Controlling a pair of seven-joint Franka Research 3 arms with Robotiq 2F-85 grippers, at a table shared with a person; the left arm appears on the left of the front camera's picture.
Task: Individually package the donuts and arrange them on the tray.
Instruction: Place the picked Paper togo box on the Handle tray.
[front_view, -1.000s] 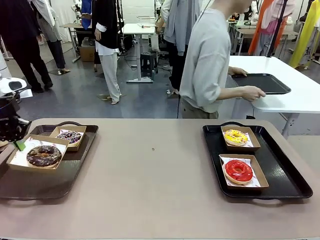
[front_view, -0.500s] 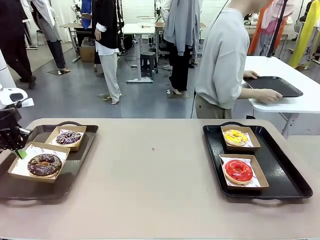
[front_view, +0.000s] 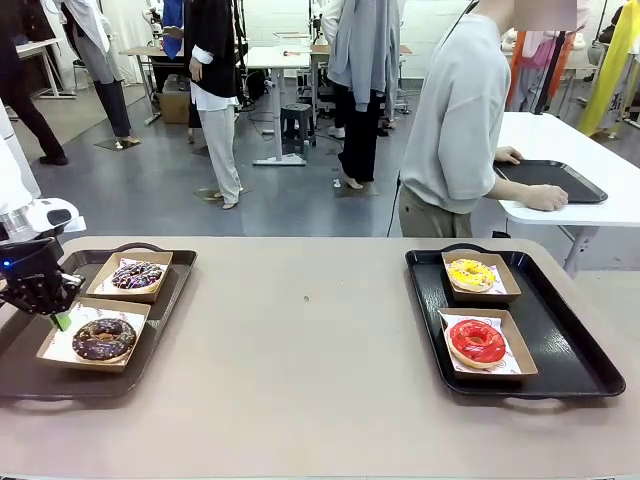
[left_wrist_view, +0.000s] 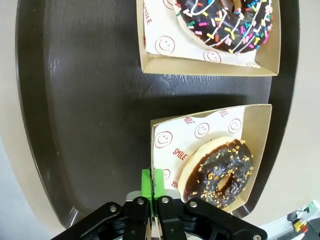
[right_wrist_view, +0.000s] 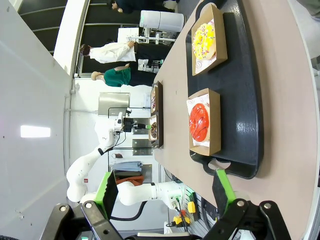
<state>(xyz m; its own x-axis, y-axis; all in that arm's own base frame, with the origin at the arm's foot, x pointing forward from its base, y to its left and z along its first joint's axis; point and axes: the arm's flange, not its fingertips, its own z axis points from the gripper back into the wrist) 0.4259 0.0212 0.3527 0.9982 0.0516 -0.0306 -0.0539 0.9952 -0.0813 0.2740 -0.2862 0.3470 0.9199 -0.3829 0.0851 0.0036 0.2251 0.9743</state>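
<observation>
The left claw (front_view: 58, 318) hung at the counter's (front_view: 300, 370) left edge, over the left side of a cardboard box (front_view: 95, 341); in the left wrist view its green pads (left_wrist_view: 152, 181) stood almost together at that box's paper-lined side, and whether they pinched the paper or the cardboard wall could not be told. That box held a chocolate donut with nut crumbs (front_view: 103, 339) and lay on the near half of the left black tray (front_view: 170, 300); just behind it on the same tray sat a second box (front_view: 135, 275) with a chocolate donut with coloured sprinkles (front_view: 138, 274); the two boxes lay close but apart. The liner paper (left_wrist_view: 172, 137) carried red smiley prints.

The right claw (right_wrist_view: 165, 187) stood wide apart with nothing between its fingers, seen in its own wrist view, well back from the right black tray (front_view: 570, 350); on that tray a yellow sprinkled donut (front_view: 470, 273) rested in the far box and a glossy red donut (front_view: 477, 341) in the near box, each box separate from the other.

Across the counter a person in a grey top (front_view: 455, 120) faced a white table behind, both hands on another dark tray (front_view: 560, 180) there.
</observation>
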